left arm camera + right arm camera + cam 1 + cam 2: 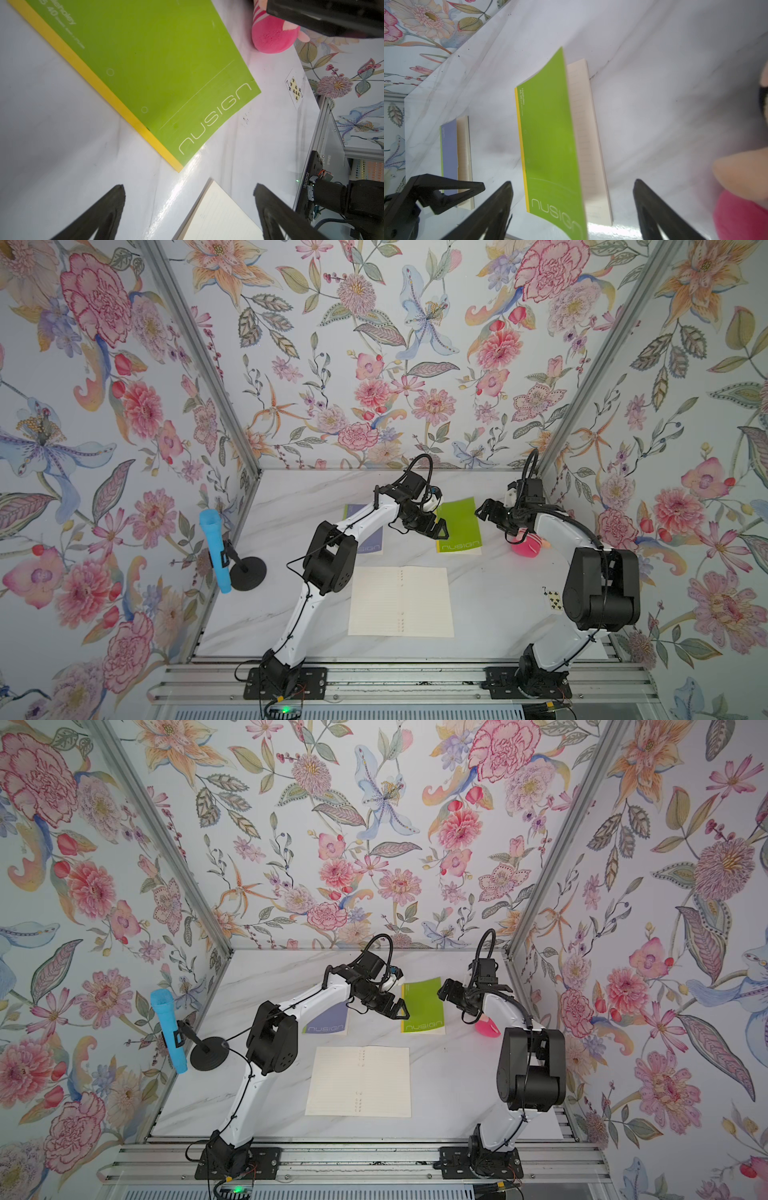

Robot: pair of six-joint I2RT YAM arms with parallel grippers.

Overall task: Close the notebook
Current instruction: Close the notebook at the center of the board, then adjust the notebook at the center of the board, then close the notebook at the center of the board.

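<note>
Both top views show left fingers (437,530) and right fingers (484,511) flanking the green notebook (459,522); the open notebook (401,600) lies flat, front-centre on the worktop (490,593). Wrist views — both pairs spread wide, holding nothing.

White marbled table (490,605). Front centre: open notebook (401,600), lying flat, cream lined pages up. Behind it, apart: purple notebook (371,537) and green notebook (459,526), side by side. Pink plush toy (525,546) near the green one. Playing card (553,599) toward the right edge. Black round stand (249,572) at the left edge.
</note>
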